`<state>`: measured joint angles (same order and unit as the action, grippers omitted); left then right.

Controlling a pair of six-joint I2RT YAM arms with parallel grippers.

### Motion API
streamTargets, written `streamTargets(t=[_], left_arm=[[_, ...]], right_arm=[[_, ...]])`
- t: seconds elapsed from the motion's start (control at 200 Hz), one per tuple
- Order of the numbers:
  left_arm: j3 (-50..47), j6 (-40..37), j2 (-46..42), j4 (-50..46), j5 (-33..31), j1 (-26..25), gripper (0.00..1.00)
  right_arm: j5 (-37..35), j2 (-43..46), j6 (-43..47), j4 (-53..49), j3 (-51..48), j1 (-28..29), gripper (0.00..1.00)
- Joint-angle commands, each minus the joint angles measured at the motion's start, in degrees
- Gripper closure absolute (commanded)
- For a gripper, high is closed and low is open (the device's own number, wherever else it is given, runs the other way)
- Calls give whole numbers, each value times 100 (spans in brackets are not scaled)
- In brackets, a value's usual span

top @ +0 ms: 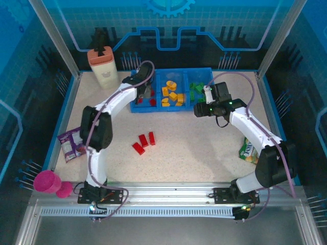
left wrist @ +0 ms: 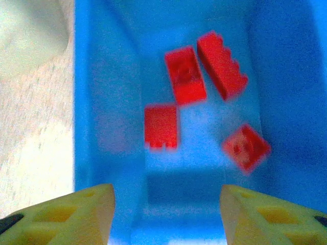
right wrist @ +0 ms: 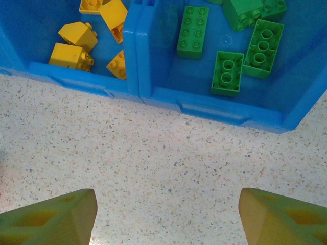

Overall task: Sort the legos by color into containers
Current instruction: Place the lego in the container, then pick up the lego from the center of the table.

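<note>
The left end effector [left wrist: 167,204] is hanging open and empty over four red legos [left wrist: 185,75] in the left compartment [left wrist: 102,102], upper centre of the frame. The right end effector [right wrist: 168,214] is also standing open, holding nothing, above the surface [right wrist: 153,163].

blue tray [top: 204,71] | L: red legos [left wrist: 185,75] | mid: yellow legos [right wrist: 76,35] | R: green legos [right wrist: 227,73] | 3 red bricks [top: 143,141] outside

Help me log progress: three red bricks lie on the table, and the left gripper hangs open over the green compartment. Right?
No. The left gripper hangs open over the red compartment, not the green one; the left wrist view shows red pieces below it. Three red bricks do lie on the table.
</note>
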<state>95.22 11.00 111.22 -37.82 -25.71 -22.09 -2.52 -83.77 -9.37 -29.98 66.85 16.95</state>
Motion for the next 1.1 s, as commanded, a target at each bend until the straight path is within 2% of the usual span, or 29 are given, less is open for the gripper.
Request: streamTargets(t=[0.0, 0.22, 0.39, 0.871, 1.096], left_arm=[[-1053, 813, -1184, -332, 118, -688, 44], [-2725, 2980, -1867, -361, 518, -1931, 47], [-3008, 3762, -1677, -323, 441, -2409, 47], [-2939, 3901, -1067, -219, 350, -2448, 43], [-2942, 3733, -881, 29, 335, -2229, 43]], right_arm=[[-12, 251, 73, -9, 96, 60, 25], [60, 168, 84, 8, 136, 61, 25], [204, 111, 42, 46, 146, 69, 25], [205, 56, 41, -17, 74, 115, 25], [193, -8, 64, -61, 119, 142, 25]])
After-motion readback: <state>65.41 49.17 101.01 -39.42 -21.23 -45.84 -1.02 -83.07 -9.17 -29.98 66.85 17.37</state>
